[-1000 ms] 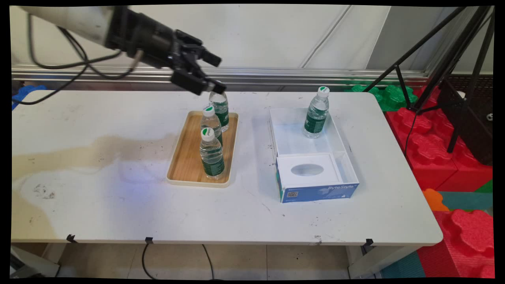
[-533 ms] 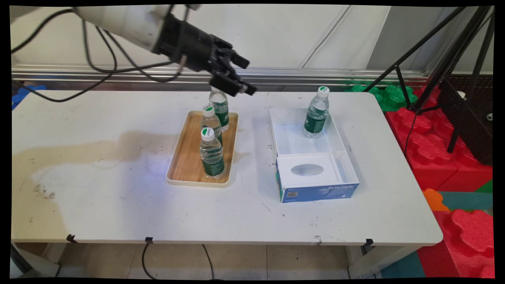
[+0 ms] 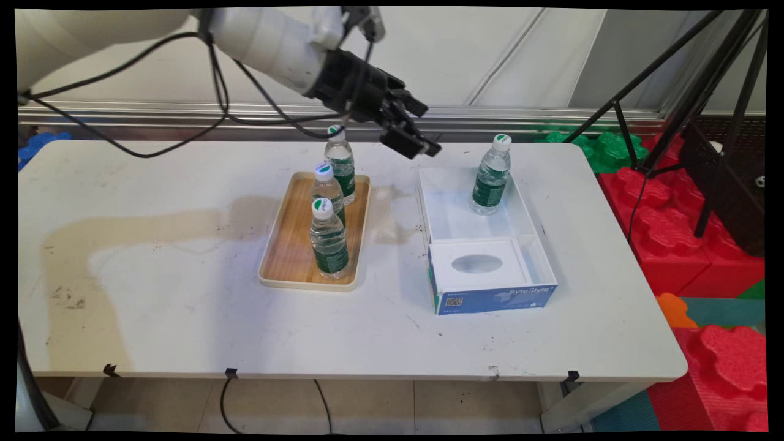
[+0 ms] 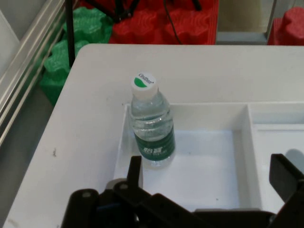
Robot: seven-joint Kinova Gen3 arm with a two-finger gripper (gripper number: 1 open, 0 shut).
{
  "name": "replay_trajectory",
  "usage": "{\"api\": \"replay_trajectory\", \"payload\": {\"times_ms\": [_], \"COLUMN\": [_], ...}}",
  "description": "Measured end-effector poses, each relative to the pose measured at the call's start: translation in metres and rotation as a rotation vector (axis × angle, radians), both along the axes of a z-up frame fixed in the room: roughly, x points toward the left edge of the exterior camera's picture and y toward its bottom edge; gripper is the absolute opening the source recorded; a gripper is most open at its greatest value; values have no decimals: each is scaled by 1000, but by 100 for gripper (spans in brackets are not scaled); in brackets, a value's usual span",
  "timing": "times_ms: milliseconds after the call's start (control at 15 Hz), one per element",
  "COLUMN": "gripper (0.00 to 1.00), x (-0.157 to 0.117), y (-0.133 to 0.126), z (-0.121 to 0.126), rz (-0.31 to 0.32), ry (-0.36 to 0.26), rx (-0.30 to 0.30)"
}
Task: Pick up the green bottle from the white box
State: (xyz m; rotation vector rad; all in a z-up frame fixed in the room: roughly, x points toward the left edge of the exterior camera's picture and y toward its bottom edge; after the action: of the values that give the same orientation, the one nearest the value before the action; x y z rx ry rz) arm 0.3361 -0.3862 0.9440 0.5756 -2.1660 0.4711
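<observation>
White desk (image 3: 184, 294) before a pale wall, red and green foam blocks (image 3: 686, 202) at its far side. Above the desk: black tool (image 3: 422, 144), fingers spread apart, nothing between them. Just below and beyond its tips: white box (image 3: 533, 226) with one upright water bottle (image 3: 491, 176) in its far compartment; bottle centred ahead of the tool in the hand view (image 4: 151, 123). Back behind the tool, toward the arm: wooden tray (image 3: 288, 245) carrying three upright green-labelled bottles (image 3: 329, 239) in a row. Tool touching none of them.
</observation>
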Motion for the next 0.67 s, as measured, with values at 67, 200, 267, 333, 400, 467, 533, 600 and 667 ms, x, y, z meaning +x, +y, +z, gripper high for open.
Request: {"api": "replay_trajectory", "payload": {"times_ms": [67, 200, 267, 333, 400, 467, 533, 600, 667], "gripper": [100, 100, 100, 100, 100, 100, 100, 100, 100], "x": [-6, -13, -18, -22, -27, -30, -34, -38, -40], "y": [-7, -18, -25, -30, -39, -44, -51, -56, -60], "z": [-6, -13, -19, -24, -31, -35, -41, -46, -50], "rz": [-4, -8, -12, -15, -21, -24, -30, -35, -38], "ry": [-6, -16, -23, -30, -39, -43, -50, -56, -59], "rx": [0, -1, -2, -3, -3, -4, -4, -6, -8]}}
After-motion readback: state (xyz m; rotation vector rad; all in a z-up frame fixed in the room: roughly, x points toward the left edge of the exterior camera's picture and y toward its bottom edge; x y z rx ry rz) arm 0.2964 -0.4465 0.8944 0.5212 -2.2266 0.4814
